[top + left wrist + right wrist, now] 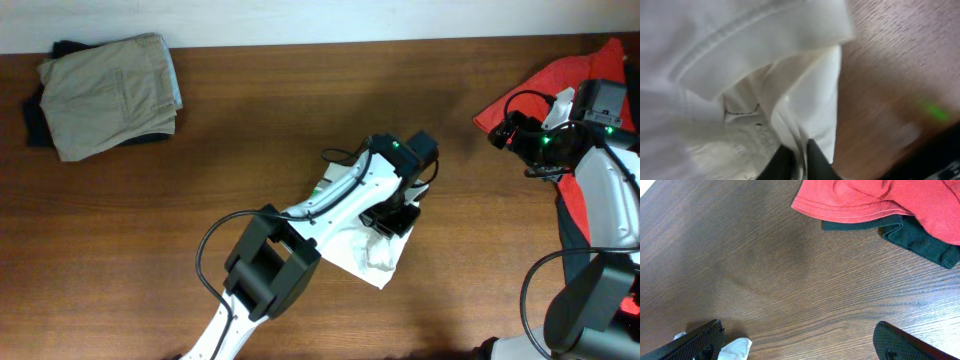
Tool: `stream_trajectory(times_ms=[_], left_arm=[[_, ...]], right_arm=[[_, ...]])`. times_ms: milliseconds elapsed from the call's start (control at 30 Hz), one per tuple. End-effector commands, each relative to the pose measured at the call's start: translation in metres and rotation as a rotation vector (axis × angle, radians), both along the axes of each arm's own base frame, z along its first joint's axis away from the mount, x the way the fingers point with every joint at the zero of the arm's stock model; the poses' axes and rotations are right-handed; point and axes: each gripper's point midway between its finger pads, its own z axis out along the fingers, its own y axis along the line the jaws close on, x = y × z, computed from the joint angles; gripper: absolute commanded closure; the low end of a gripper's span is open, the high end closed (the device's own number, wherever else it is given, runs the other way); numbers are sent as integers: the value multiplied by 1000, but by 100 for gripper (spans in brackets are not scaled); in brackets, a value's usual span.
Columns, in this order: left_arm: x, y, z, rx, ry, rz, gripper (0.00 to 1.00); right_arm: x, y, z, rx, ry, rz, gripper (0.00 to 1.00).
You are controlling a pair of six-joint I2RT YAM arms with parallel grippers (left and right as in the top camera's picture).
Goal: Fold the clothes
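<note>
From overhead I see the left claw [398, 220] lowered at mid-table onto the crumpled white thin-fabric shirt [378, 258], which lies on the brown wooden table [300, 110]. A folded khaki garment [110, 92] sits at the far left corner on top of a dark garment [36, 122]. The red garment [555, 85] is heaped at the right edge, with the right claw [502, 130] just beside it. On the left wrist view the white shirt [740, 60] fills the left and middle of the frame, and the left claw [800, 161] is pinching a fold of it between nearly closed fingers [782, 166]. On the right wrist view the right claw [797, 332] is spread wide over bare wood [790, 270] with nothing in it. The red garment [875, 197] is ahead, overlapping a dark green one [920, 237].
</note>
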Motion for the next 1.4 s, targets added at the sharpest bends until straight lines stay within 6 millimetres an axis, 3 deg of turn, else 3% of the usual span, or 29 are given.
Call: stream_trajectory(times_ms=[0,300,400,533,600,667,700,833,1167,1367], left_arm=[[-14,-18,1,-21,-16,-54,82],[-38,-38,-2,-30,-35,-129,82],[-22,-30,8,11,-108,-119,82],[8,-18,51,-4,-191,-66,81],[27,-9,66,-14,-233,-28,71],[41,-1,66,-24,-237,9,42],[46,1,61,-23,-231,21,37],[49,-11,33,-76,-180,31,37],[15,-38,-26,-95,-13,-17,45],[-1,-59,-29,-133,-4,-61,46]], right_arm=[[4,-2,11,-18,-29,-1,1],[4,-2,11,-18,-29,-1,1],[4,-2,11,-18,-29,-1,1],[4,-2,11,-18,-29,-1,1],[4,-2,11,-18,-29,-1,1],[4,-2,11,-18,-29,-1,1],[4,-2,11,-18,-29,-1,1],[4,-2,11,-18,-29,-1,1],[4,-2,11,-18,-29,-1,1],[4,-2,11,-18,-29,-1,1]])
